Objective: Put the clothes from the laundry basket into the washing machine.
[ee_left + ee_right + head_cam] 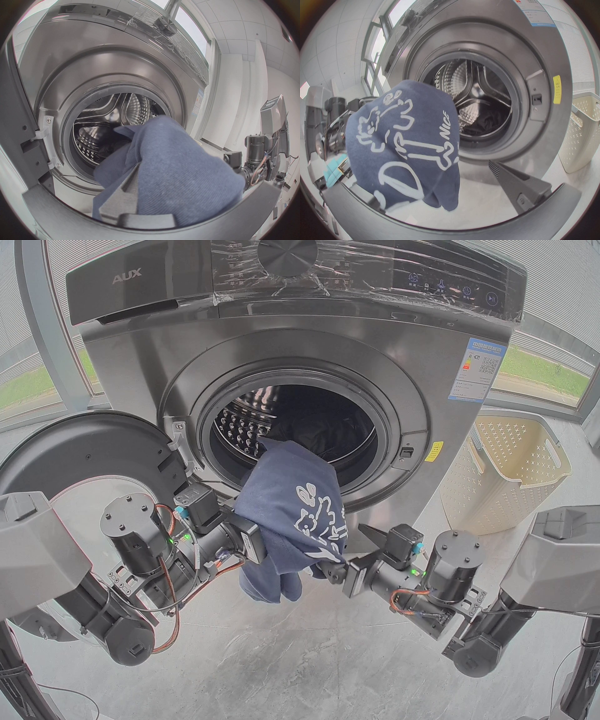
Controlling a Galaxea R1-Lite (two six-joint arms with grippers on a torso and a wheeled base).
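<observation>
**LOADING STEP: GARMENT AT THE DOOR OPENING**

1. Nearest you: the left gripper (253, 544) sits under the navy garment (294, 502). The cloth is draped over its tip, and it is clamped on the fabric. Treat this arm as the main support, since most of the fabric hangs over it.

2. The right gripper (347, 555) is at the garment's lower right edge with its jaws spread wide. One finger (518, 186) stands bare and off the cloth. The other is buried in the folds, so it props the hem rather than pinching it. Probable reason: it is opening to let go of the garment.

3. Garment position: in mid-air, just in front of the washing machine (387, 365). Its upper end is higher than the lower lip of the opening, and a tail droops below both grippers. Whether the cloth touches the rim cannot be told.

4. The door (81, 452) is swung fully open on your left, so the approach is clear.

5. Inside the drum there is dark laundry (325, 424). Judgement: loading is partly done.

6. Farthest, on your right beside the machine: the laundry basket (506, 471), tilted. No clothes are visible in the part you can see.

Next move (est.): push the garment fwd over the lip, and watch that the tail doesn't snag on the rim.
</observation>
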